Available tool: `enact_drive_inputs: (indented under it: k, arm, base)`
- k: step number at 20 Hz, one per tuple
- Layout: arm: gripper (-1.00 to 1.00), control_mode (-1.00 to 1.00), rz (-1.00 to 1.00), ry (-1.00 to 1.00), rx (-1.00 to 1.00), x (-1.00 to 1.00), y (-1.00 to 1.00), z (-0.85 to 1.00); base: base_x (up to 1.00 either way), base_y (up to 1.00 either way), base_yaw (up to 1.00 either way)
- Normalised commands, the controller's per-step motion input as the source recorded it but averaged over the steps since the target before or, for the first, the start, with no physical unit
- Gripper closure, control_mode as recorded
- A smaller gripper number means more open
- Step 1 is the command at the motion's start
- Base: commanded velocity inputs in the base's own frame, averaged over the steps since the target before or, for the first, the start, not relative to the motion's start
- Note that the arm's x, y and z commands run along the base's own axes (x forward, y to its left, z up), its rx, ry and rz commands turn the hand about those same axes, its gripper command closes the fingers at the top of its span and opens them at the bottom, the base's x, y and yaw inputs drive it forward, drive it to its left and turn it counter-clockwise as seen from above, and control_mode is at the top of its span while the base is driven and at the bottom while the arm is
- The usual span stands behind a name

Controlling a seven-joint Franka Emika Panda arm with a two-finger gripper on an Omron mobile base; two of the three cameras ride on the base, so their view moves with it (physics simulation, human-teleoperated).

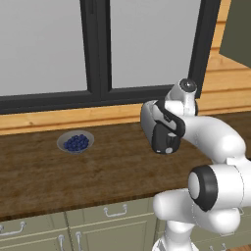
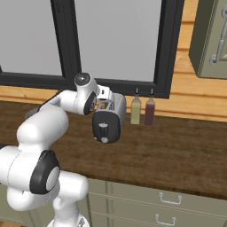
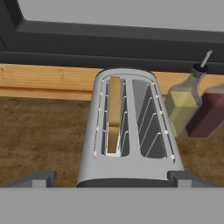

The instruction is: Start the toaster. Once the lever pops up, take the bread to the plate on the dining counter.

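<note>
Left base view: toaster (image 1: 159, 128) on the bench (image 1: 73, 171), bowl of blueberries (image 1: 75, 142) at nine o'clock from it. 
Right base view: two bottles (image 2: 142, 111) at three o'clock. 
Hand view: bread (image 3: 113, 114) standing in left slot; tool (image 3: 112, 178) spread wide, empty. No legible writing.

Directly below the wide-open claw (image 3: 112, 179) stood the toaster (image 3: 127, 131), its slots unobstructed from above. Two bottles (image 3: 192, 109) crowded close on the claw's right, and the window frame (image 3: 109, 39) walled off the far side. Left of the claw, the worktop (image 3: 39, 131) lay bare.
</note>
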Motion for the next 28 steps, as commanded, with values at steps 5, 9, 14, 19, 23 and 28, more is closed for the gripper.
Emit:
enact_drive_inputs:
  k: [5, 9, 14, 19, 23, 28]
  arm:
    - [-1.00, -1.00, 0.00, 0.00, 0.00, 0.12, 0.00, -0.08]
    - [-1.00, -1.00, 0.00, 0.00, 0.00, 0.16, 0.00, -0.07]
    - [-1.00, -1.00, 0.00, 0.00, 0.00, 0.14, 0.00, -0.13]
    - [-1.00, -1.00, 0.00, 0.00, 0.00, 0.15, 0.00, -0.12]
    - [-1.00, -1.00, 0.00, -0.02, 0.00, 0.17, 0.00, -0.04]
    - [-1.00, -1.00, 0.00, 0.00, 0.00, 0.19, 0.00, -0.11]
  base:
    - [0.00, 0.00, 0.00]
    - [0.00, 0.00, 0.00]
    - [0.00, 0.00, 0.00]
    - [0.00, 0.00, 0.00]
    - [0.00, 0.00, 0.00]
    - [0.00, 0.00, 0.00]
